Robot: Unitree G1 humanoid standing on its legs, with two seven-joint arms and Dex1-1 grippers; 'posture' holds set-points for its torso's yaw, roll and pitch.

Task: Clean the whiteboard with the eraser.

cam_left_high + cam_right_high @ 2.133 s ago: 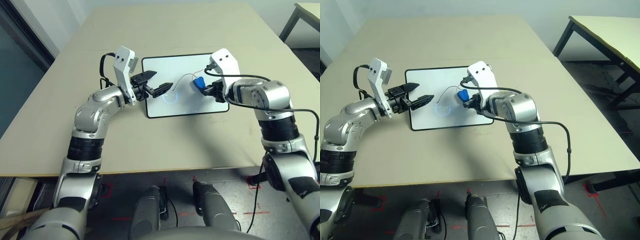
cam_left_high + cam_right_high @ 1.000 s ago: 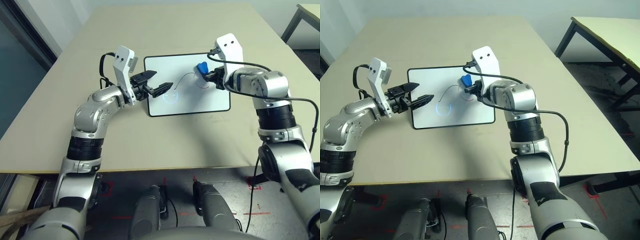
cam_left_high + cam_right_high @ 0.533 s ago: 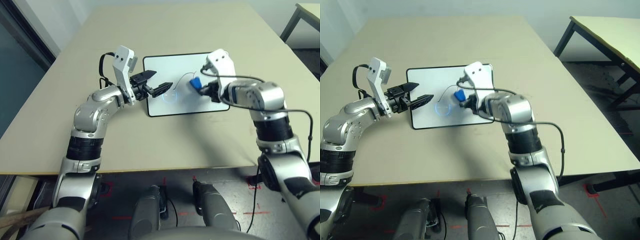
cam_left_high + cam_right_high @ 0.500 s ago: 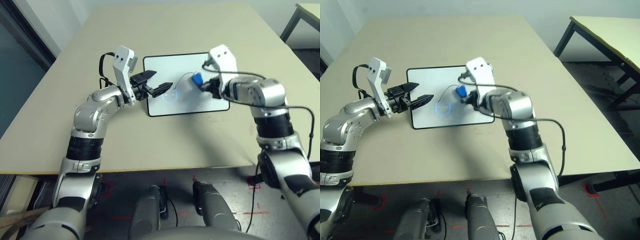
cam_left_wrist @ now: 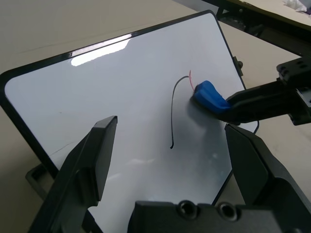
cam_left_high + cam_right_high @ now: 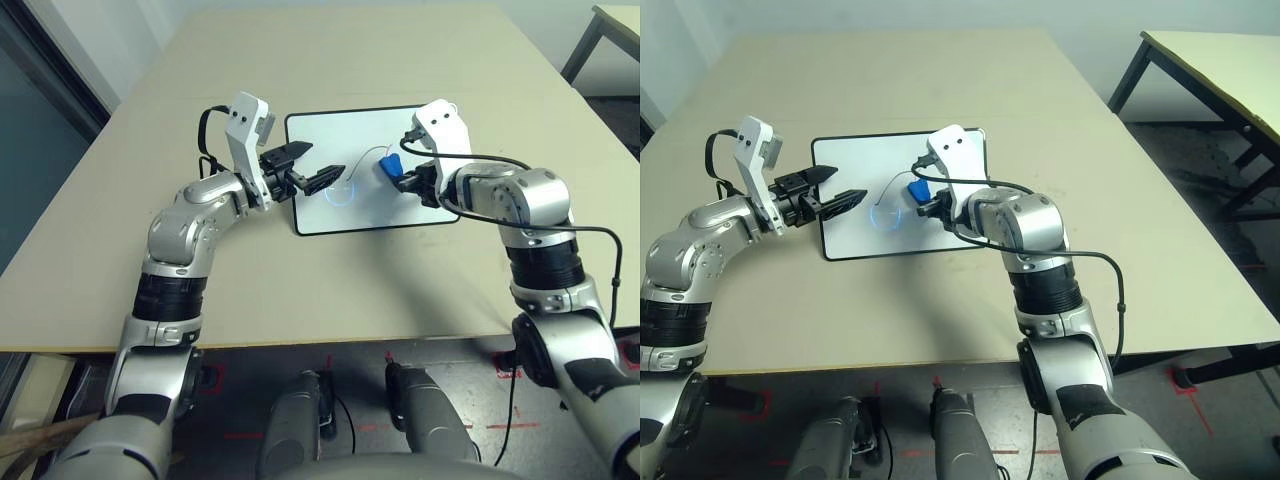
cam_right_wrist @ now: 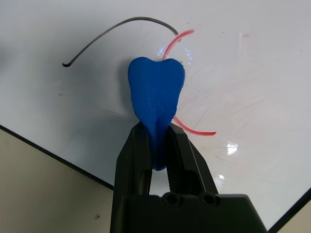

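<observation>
Table [image 6: 230,290]: pale, wide, across the middle of the left eye view.
Whiteboard [image 6: 340,215]: flat on it, upper centre of that frame, probably laid there within easy reach of both arms.
Left pincer [image 6: 318,178]: fingers spread well apart, gripping nothing, left of frame centre; likely kept clear of the wiping.
Right pincer [image 7: 159,145]: clenched on the eraser's narrow end, likely to leave the broad part free for rubbing.
Eraser [image 7: 155,90]: blue, over the red mark [image 7: 197,131], upper centre of the right wrist view.

head views face down, sharing the whiteboard [image 6: 350,210]
</observation>
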